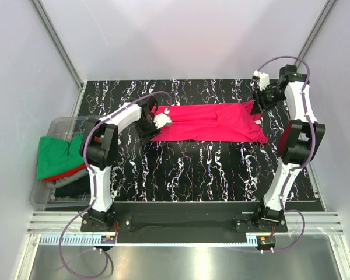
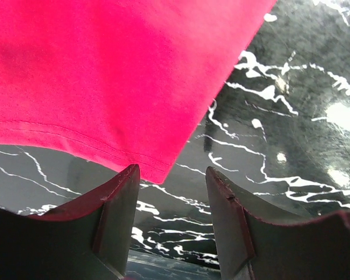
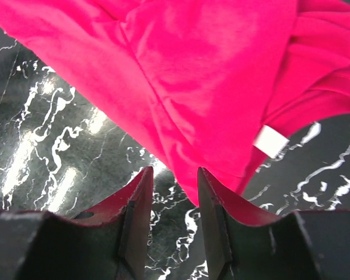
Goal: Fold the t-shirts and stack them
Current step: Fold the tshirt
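Observation:
A crimson t-shirt (image 1: 210,122) lies folded into a long band across the back of the black marbled table (image 1: 192,169). My left gripper (image 1: 156,124) hovers at the band's left end, open. In the left wrist view the shirt's hemmed corner (image 2: 157,166) lies just ahead of the gripper (image 2: 172,173), with its tip reaching between the fingers. My right gripper (image 1: 258,108) is at the right end, also open. In the right wrist view a folded edge of the shirt (image 3: 198,99), with a white label (image 3: 271,141), reaches down to the gripper (image 3: 175,172); nothing is pinched.
A clear plastic bin (image 1: 58,123) at the table's left edge holds a green t-shirt (image 1: 55,153) draped over a red one (image 1: 71,173) and a dark one (image 1: 70,186). Pale walls enclose the table at the back and sides.

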{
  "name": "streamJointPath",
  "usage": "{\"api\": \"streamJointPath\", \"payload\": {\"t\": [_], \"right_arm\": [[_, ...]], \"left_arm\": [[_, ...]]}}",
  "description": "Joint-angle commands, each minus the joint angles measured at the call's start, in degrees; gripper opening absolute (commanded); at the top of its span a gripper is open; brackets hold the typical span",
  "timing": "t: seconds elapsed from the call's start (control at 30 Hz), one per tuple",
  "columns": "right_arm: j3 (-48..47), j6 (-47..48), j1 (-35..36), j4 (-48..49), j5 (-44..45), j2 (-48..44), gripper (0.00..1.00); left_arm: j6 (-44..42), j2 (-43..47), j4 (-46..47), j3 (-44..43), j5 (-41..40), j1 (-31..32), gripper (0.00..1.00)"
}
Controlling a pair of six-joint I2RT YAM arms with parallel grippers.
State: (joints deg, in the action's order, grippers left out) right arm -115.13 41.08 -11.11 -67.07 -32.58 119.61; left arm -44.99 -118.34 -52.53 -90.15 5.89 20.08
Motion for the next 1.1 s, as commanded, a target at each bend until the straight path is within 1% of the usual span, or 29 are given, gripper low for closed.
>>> {"api": "streamJointPath", "payload": {"t": [0.0, 0.17, 0.3, 0.33, 0.37, 0.4, 0.43, 0.5, 0.6, 0.7, 0.8, 0.97, 1.07], "right_arm": [[1.8, -0.3, 0.8, 1.2, -0.7, -4.6, 0.43], [5.2, -0.5, 1.4, 2.3, -0.7, -6.1, 0.43], [7.3, -0.4, 1.7, 2.5, -0.5, -7.3, 0.44], [7.7, -0.4, 1.7, 2.9, -0.3, -7.5, 0.44], [8.1, -0.6, 1.7, 3.2, -0.2, -8.2, 0.44], [9.3, -1.6, 1.7, 3.7, 0.1, -8.5, 0.43], [10.2, -2.8, 1.9, 5.5, 0.4, -8.8, 0.43], [13.1, -5.6, 2.2, 7.8, 1.6, -9.7, 0.42], [16.7, -6.7, 4.4, 13.9, 5.3, -10.5, 0.41], [17.0, -7.2, 5.3, 16.6, 7.5, -9.0, 0.41], [14.5, -9.3, 6.0, 17.9, 8.6, -5.0, 0.4], [9.8, -11.6, 6.9, 19.7, 10.9, 1.9, 0.39], [4.6, -12.5, 7.8, 20.0, 12.8, 6.0, 0.38]], "left_arm": [[0.3, -1.1, 1.5, -3.0, -0.3, -0.1, 0.54], [-0.5, -3.4, 2.6, -4.0, -2.5, -0.1, 0.53], [-1.8, -4.9, 2.6, -2.9, -4.0, -0.1, 0.47], [-2.4, -4.7, 2.7, -1.9, -4.2, -0.1, 0.41], [-2.6, -4.3, 2.7, -1.4, -4.4, -0.1, 0.37], [-2.6, -3.9, 2.8, -0.8, -4.5, -0.2, 0.3], [-2.5, -3.7, 2.8, -0.1, -4.7, -0.1, 0.15], [-1.9, -2.3, 2.9, 0.5, -4.5, 0.0, 0.0], [-1.4, 0.5, 2.6, 3.0, -4.3, 1.3, 0.0], [-1.9, 4.5, 1.6, 5.9, -4.9, 2.8, 0.0], [-2.3, 9.1, 0.3, 11.3, -5.5, 4.7, 0.0], [0.2, 15.8, -2.8, 14.9, -5.6, 7.5, 0.0], [2.0, 18.3, -5.5, 15.4, -4.4, 9.1, 0.0]]}}
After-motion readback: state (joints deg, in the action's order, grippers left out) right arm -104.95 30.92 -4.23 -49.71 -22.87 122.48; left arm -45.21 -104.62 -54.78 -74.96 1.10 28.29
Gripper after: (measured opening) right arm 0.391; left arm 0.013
